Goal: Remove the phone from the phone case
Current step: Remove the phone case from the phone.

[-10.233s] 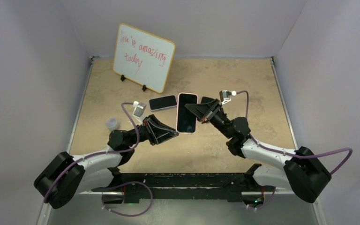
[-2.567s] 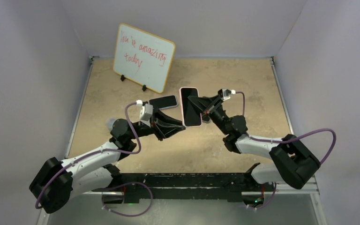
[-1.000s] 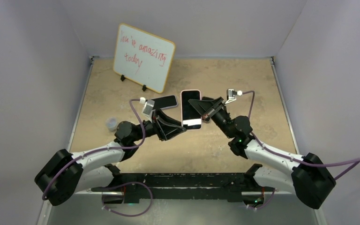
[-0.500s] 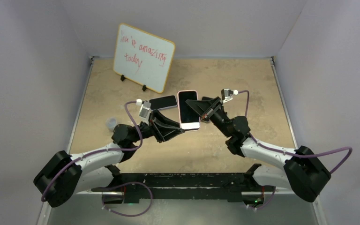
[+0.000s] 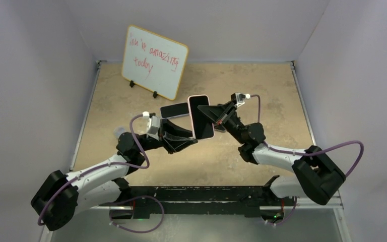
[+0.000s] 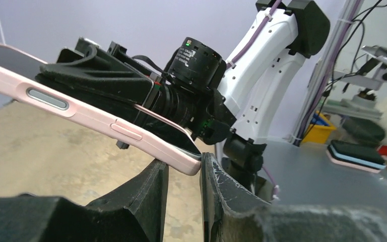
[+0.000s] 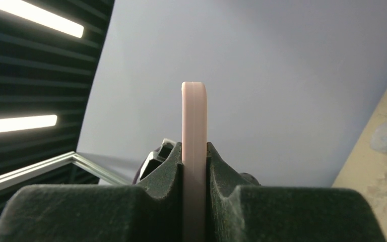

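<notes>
Cased phone (image 5: 200, 116) held in the air over mid-table, between both arms.

Phone case (image 6: 80, 113) is pale pink with rounded corners. One long edge shows an inset grey oval button and, nearer the corner, a raised pink one. The screen is black and unlit, facing the top camera, with the pink rim showing all round; the phone is still seated in the case. Its long axis runs away from the arm bases, the far end tipped slightly left. Right gripper (image 7: 194, 151) pinches the case edge-on, fingers pressed on both flat faces. Left gripper (image 6: 184, 169) has its fingers narrowly apart with the case's near corner in the gap; cannot tell whether they bite. Table (image 5: 262, 85) is sandy, and a second dark phone (image 5: 175, 109) lies flat on it just beside. Whiteboard (image 5: 153, 61) stands behind.
</notes>
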`<state>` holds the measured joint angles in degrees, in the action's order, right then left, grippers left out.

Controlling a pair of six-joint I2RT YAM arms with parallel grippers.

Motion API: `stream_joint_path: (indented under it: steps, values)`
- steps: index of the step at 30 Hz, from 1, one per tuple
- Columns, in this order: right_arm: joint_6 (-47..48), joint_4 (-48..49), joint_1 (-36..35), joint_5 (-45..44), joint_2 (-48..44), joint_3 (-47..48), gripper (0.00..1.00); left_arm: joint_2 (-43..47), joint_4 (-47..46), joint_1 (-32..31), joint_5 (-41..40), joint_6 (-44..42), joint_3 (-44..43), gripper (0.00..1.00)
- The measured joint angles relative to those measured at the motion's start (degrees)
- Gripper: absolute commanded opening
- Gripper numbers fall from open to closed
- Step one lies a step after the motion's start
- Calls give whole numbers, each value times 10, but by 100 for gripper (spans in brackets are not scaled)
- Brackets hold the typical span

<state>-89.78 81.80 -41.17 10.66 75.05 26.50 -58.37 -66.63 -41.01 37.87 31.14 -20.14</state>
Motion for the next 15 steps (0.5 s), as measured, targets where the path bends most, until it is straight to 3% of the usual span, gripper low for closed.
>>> stream_joint_path:
  steps: [8,15]
  values:
    - [-37,18,17,-5,7,14,0,3,93,-4,-2,-97,-57,0]
    - [-81,48,19,-32,34,16,0,-2,128,-9,-24,-129,-83,0]
